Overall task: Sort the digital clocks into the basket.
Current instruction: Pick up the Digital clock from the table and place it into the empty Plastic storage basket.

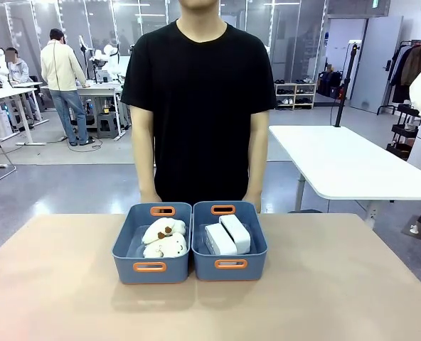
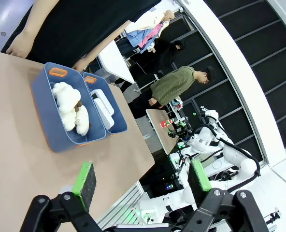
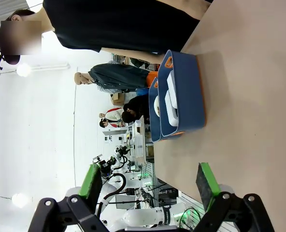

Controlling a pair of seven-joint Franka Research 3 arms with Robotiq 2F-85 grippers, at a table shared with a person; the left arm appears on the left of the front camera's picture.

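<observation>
Both clocks (image 1: 227,235) are lying in the right basket (image 1: 229,265), so the left gripper (image 2: 142,181) and right gripper (image 3: 150,180) are hanging released, needing only to keep clear.

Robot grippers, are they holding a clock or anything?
Nothing is held. The left gripper and right gripper are open; both digital clocks lie in the basket.

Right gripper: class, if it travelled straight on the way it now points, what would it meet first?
Probably the basket holding the digital clocks. The right gripper, open and empty, faces it across bare table; depth is unclear, so it may pass just above.
</observation>
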